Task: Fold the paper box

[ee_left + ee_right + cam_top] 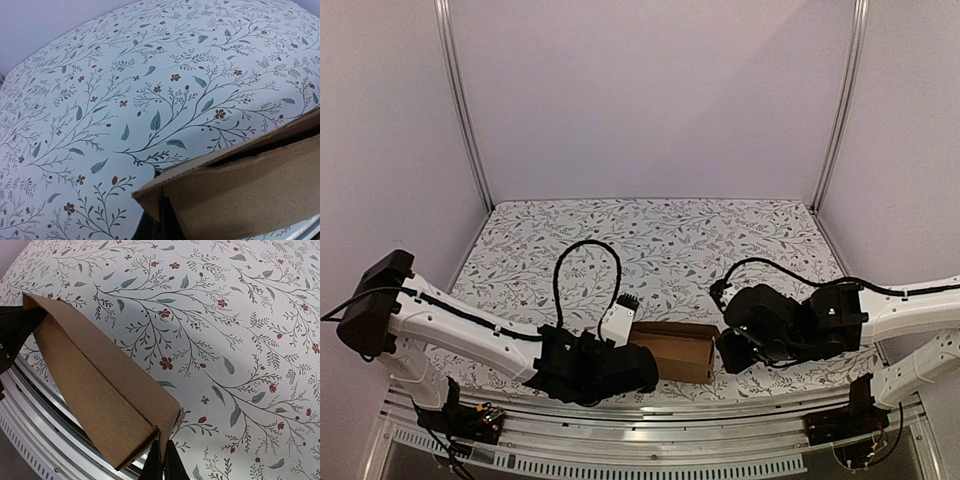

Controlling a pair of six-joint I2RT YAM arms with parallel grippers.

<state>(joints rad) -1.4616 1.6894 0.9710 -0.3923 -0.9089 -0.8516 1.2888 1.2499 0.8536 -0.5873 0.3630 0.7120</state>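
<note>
The paper box (675, 351) is a small plain brown carton, held off the table between my two grippers near the front edge. My left gripper (638, 365) is shut on its left end; in the left wrist view the dark fingers (167, 220) clamp a cardboard flap of the box (240, 190). My right gripper (728, 350) is shut on the right end; in the right wrist view the two dark fingertips (162, 465) pinch a thin end flap of the box (100, 385), whose far corner touches the dark left gripper (12, 330).
The table (660, 240) carries a white cloth with a leaf and flower print. A metal rail (650, 415) runs along the near edge, just below the box. Grey walls and two upright metal posts (465, 110) close the back and sides.
</note>
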